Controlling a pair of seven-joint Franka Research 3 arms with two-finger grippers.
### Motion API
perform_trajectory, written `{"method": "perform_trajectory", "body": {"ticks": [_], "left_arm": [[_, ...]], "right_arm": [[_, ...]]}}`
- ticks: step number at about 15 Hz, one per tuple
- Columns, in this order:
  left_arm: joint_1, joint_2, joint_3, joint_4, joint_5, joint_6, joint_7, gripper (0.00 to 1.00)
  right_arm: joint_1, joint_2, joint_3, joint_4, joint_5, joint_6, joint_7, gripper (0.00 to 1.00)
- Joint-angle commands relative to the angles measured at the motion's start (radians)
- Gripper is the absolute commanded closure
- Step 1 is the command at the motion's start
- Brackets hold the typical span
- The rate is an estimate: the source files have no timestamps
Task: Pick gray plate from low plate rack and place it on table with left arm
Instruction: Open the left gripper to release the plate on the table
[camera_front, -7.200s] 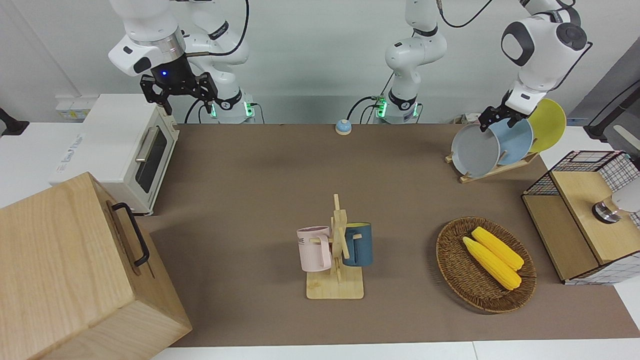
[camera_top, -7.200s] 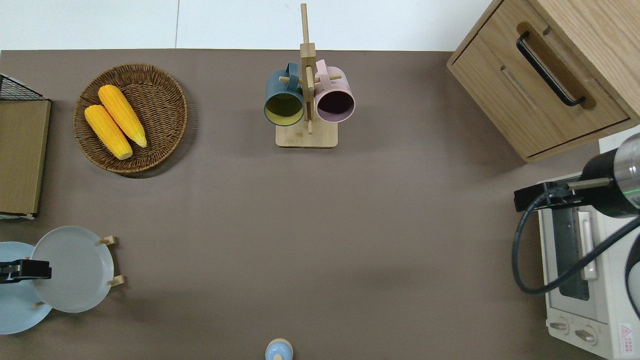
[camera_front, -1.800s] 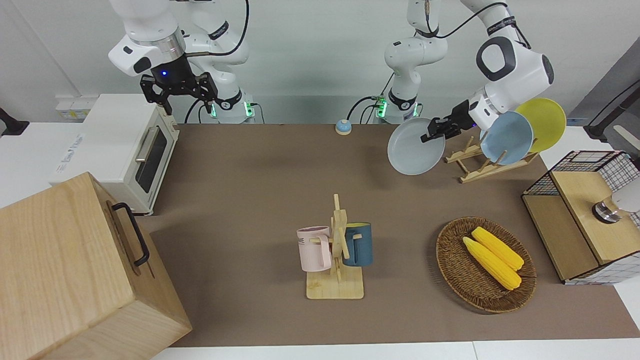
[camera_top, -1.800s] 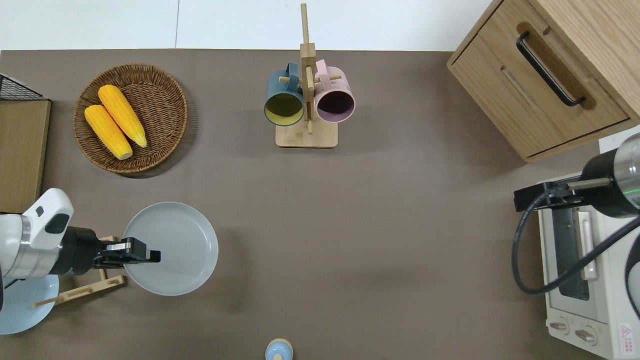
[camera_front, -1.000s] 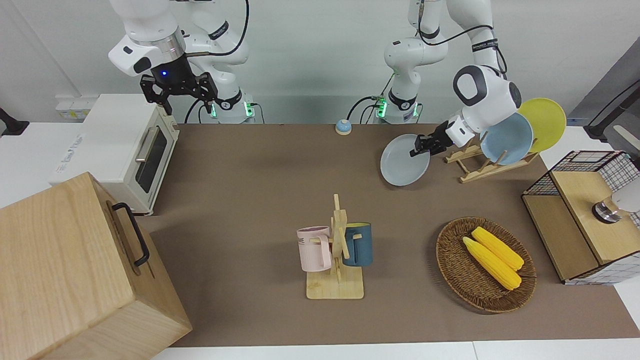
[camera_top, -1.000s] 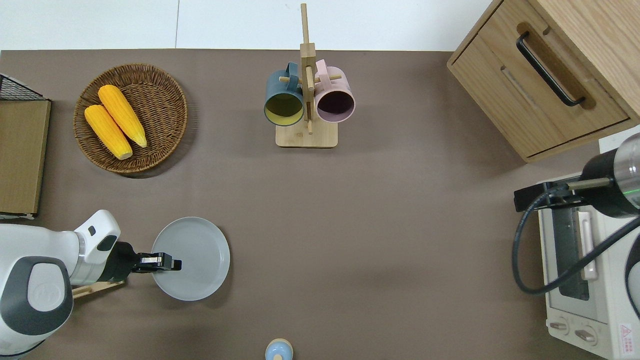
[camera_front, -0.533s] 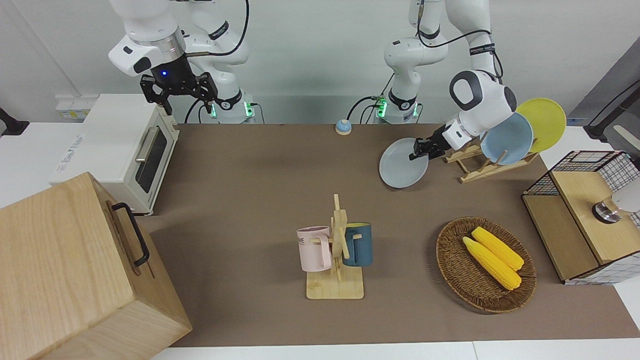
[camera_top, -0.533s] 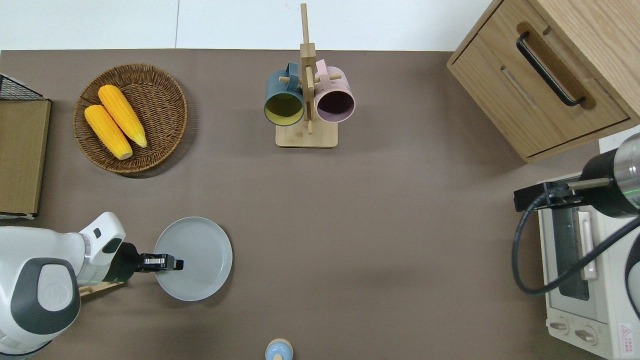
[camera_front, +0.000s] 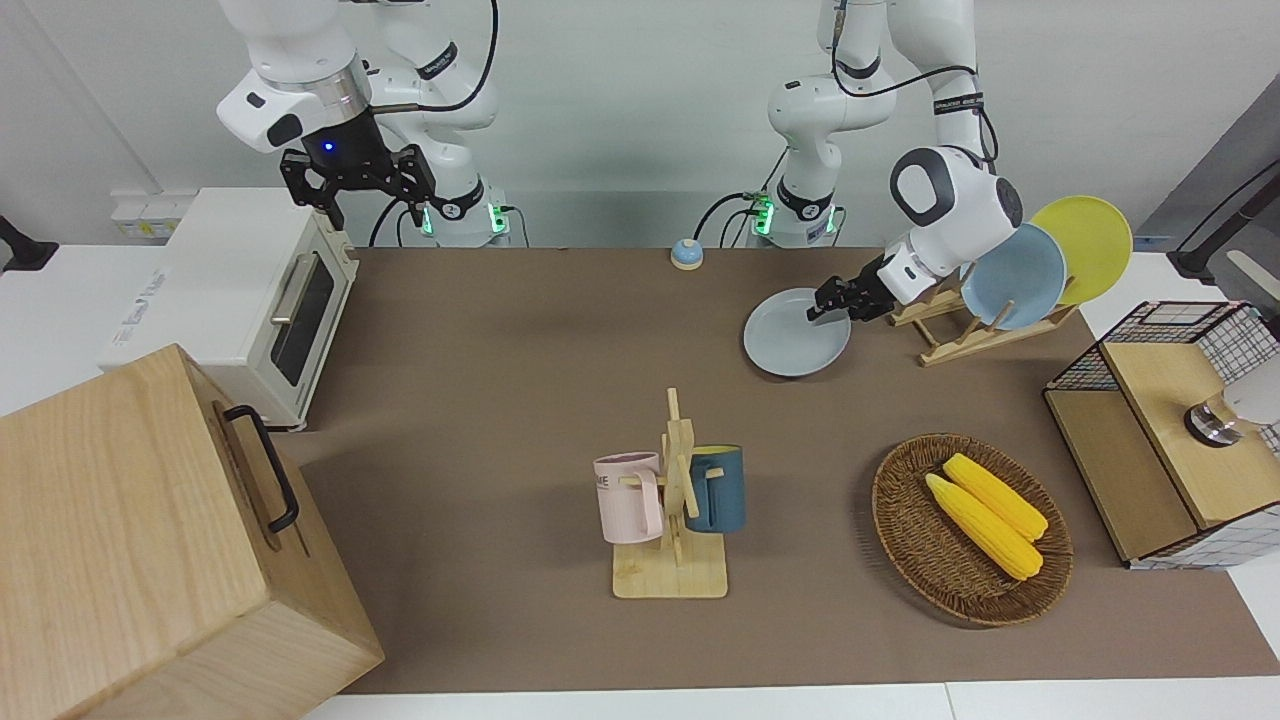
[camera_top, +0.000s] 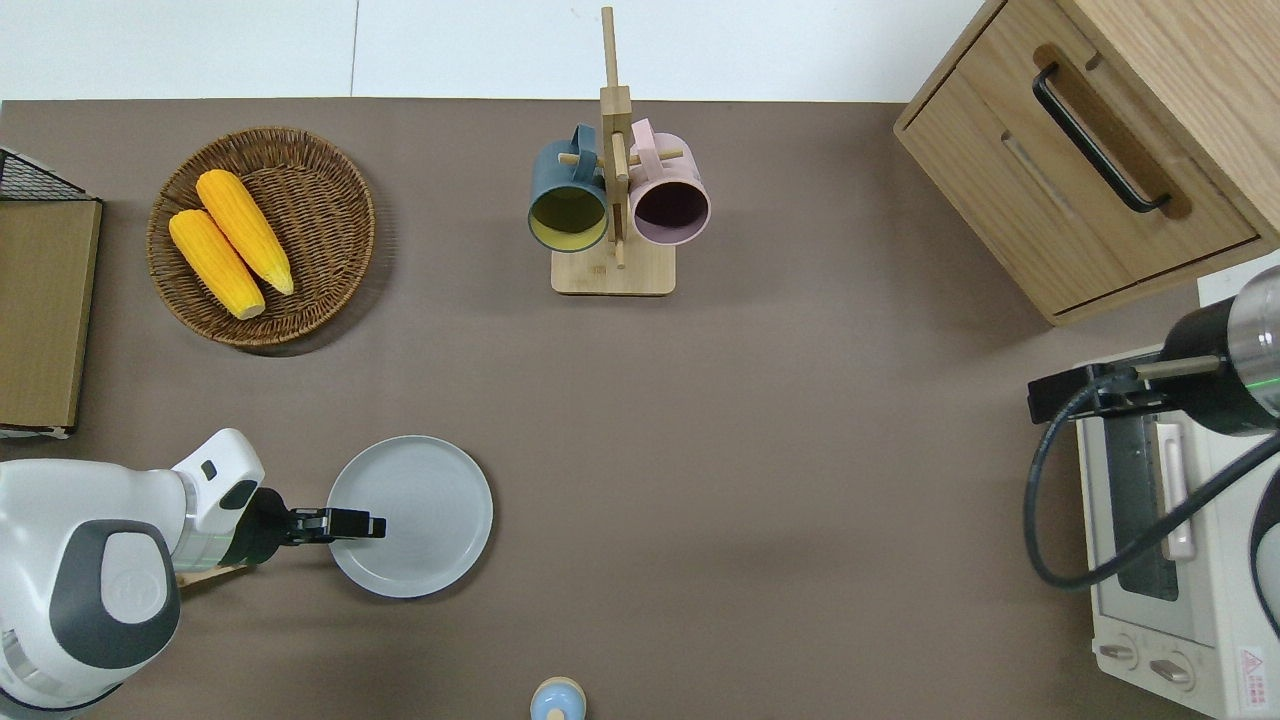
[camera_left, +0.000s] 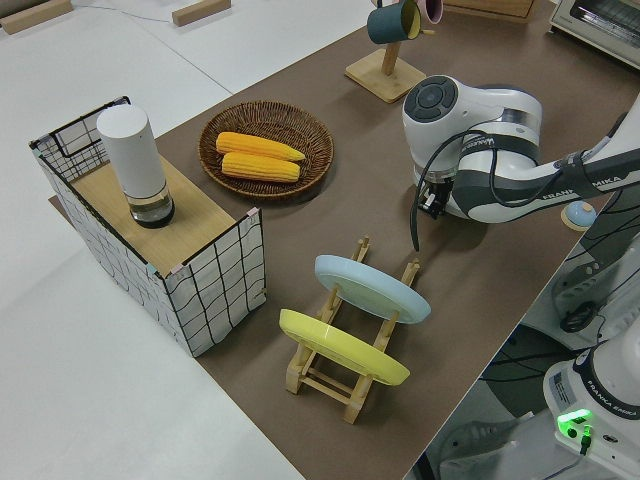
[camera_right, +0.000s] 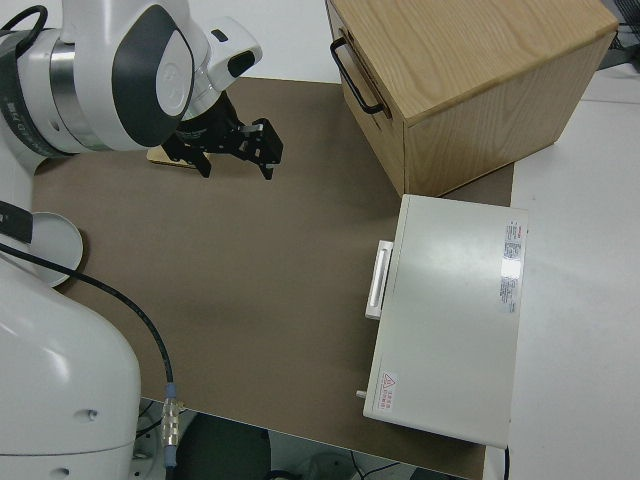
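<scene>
Gray plate lowered flat beside the rack
The left hand (camera_top: 352, 523) is letting go of the gray plate (camera_top: 425, 510) at its rim, now level on the bench (camera_top: 760, 480), nearer its middle.

The gray plate (camera_top: 420, 510) is seen lying flat on the table (camera_top: 760, 440), near the edge closest to the robots, toward the left arm's end. Its rim is being released by the left gripper (camera_top: 350, 523). A wicker basket (camera_top: 330, 190) with two corn cobs (camera_top: 230, 243) is set near the far edge.
</scene>
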Motion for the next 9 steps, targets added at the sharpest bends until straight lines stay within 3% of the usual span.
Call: {"method": "perform_trajectory", "body": {"ticks": [1,9], "left_arm": [[-0.008,-0.003,0.009,-0.014,-0.015,0.042,0.012,0.01],[0.000,-0.017,0.014,0.059,0.043,0.052,-0.028,0.01]], "right_arm": [[-0.007,-0.002,0.007,0.006,0.007,-0.014,-0.001,0.011],[-0.007,-0.002,0.005,0.006,0.007,-0.014,0.000,0.013]]}}
